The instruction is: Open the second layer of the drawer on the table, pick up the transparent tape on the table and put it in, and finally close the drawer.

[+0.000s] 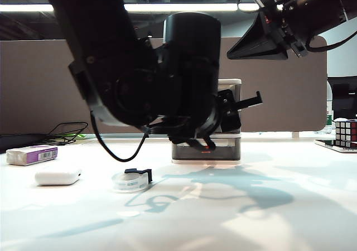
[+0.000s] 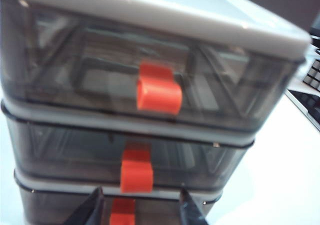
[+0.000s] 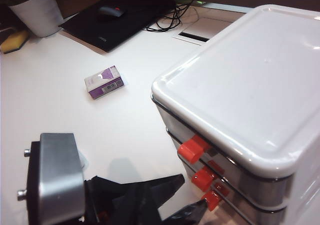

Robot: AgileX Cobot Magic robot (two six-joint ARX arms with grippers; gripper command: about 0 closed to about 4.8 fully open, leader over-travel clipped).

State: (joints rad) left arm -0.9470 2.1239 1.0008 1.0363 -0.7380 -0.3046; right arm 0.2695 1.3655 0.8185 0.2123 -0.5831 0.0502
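The drawer (image 1: pixel 231 150) stands mid-table, largely hidden behind my left arm. Close up it shows three smoky drawers (image 2: pixel 150 10), all shut. The second layer of the drawer (image 2: pixel 75 152) carries its red-orange handle (image 2: pixel 136 172). My left gripper (image 2: pixel 140 207) is open right at the cabinet front, its fingers (image 2: pixel 92 210) astride the bottom handle (image 2: pixel 122 214), gripping nothing. From the front, this gripper (image 3: pixel 186 197) points at the handles (image 3: pixel 204 177). The transparent tape (image 1: pixel 131 179) lies on the table (image 1: pixel 279 206), left of the cabinet. My right gripper (image 1: pixel 254 42) hangs high above the cabinet; it is shut on nothing.
A white rounded case (image 1: pixel 57 176) and a purple-and-white box (image 1: pixel 32 154) lie at the table's left. A Rubik's cube (image 1: pixel 346 133) sits at the far right. Left of the cabinet are a black mat with a mouse (image 3: pixel 112 10), cables and a white pot (image 3: pixel 37 10).
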